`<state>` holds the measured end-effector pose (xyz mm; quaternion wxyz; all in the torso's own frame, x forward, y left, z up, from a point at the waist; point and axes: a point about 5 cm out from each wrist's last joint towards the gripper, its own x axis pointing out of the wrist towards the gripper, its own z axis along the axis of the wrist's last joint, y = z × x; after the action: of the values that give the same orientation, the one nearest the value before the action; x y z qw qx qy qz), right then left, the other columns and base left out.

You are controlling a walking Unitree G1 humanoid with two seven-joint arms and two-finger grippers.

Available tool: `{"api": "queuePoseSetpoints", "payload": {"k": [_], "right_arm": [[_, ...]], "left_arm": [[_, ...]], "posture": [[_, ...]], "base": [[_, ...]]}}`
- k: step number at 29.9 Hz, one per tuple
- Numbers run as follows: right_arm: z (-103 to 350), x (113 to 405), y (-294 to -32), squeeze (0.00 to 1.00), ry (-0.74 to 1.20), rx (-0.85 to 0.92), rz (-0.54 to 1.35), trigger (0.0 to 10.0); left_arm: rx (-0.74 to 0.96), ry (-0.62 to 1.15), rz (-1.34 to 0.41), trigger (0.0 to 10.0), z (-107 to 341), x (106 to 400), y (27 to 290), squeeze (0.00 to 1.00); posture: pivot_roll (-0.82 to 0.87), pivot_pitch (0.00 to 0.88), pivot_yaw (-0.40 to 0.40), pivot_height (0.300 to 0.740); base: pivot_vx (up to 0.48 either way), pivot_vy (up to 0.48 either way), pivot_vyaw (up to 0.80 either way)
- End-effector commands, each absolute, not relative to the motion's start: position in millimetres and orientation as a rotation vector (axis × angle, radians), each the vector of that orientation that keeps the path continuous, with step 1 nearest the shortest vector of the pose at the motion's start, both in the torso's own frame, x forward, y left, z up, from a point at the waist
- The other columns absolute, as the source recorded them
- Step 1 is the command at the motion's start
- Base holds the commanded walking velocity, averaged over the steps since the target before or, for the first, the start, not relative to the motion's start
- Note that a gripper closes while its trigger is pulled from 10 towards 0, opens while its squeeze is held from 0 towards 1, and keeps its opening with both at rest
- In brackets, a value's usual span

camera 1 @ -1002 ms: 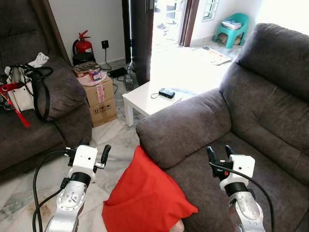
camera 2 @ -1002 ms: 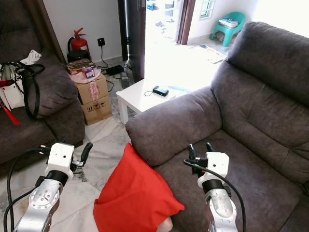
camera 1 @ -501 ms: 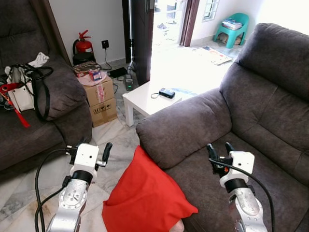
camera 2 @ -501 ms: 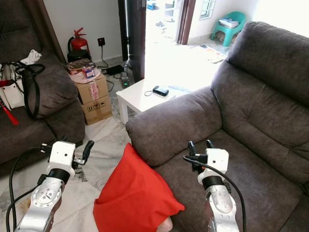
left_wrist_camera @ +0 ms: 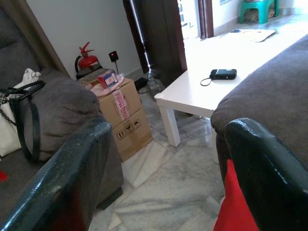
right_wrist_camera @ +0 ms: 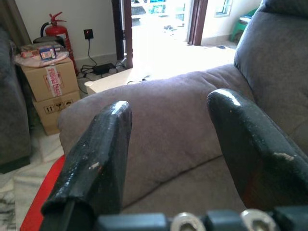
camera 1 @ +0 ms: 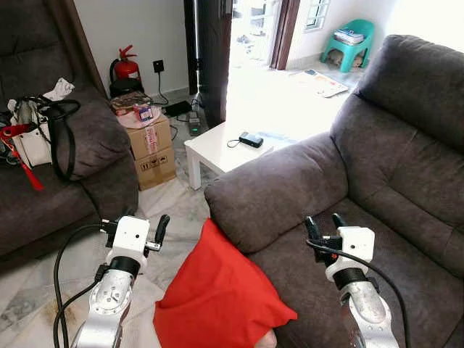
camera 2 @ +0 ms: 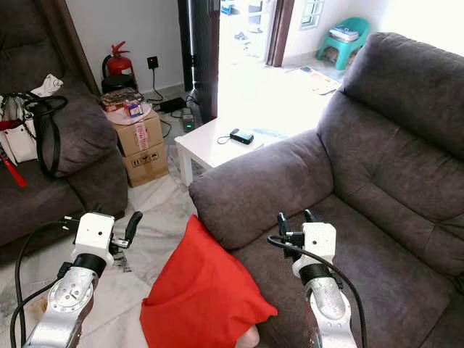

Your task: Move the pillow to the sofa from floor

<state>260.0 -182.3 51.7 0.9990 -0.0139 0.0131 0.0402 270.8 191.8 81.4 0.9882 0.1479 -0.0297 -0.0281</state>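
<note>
The red pillow (camera 1: 217,293) leans on the floor against the sofa (camera 1: 348,181), between both grippers and below them. The left gripper (camera 1: 138,227) and right gripper (camera 1: 322,225) are wide and hold nothing. The pillow is probably soft and light, so pinch a puffy top corner.

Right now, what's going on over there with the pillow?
The red pillow is not yet picked up: it leans against the front of the grey sofa, its lower end out of view. The left end effector is open over the marble floor beside the pillow. The right end effector is open above the sofa seat, just past the pillow's other side. Neither touches it.
</note>
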Motion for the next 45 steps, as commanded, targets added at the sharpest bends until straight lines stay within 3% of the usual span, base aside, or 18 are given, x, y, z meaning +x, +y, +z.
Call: {"api": "queuePoseSetpoints", "payload": {"k": [1,10,25,45], "right_arm": [[54.3,259.4,-183.7,0.0,0.023,-0.029,0.077,10.0],[54.0,259.0,-185.6,0.0,0.037,-0.024,0.072,10.0],[55.9,260.2,-181.3,0.0,0.036,-0.027,0.114,10.0],[55.1,259.8,-182.4,0.0,0.049,-0.031,0.134,10.0]], "left_arm": [[0.298,-0.057,-0.078,10.0,80.3,269.0,187.2,0.0],[0.299,-0.058,-0.082,10.0,80.2,271.2,183.9,0.0],[0.298,-0.059,-0.08,10.0,80.1,273.3,179.5,0.0],[0.301,-0.065,-0.084,10.0,81.6,274.5,175.6,0.0]], "posture": [[0.0,0.0,-0.046,0.74],[0.0,0.0,-0.051,0.74],[0.01,0.0,-0.061,0.658],[0.01,0.0,-0.071,0.658]], "base": [[0.0,0.0,0.0],[0.0,0.0,0.0],[0.0,0.0,0.0],[0.0,0.0,0.0]]}}
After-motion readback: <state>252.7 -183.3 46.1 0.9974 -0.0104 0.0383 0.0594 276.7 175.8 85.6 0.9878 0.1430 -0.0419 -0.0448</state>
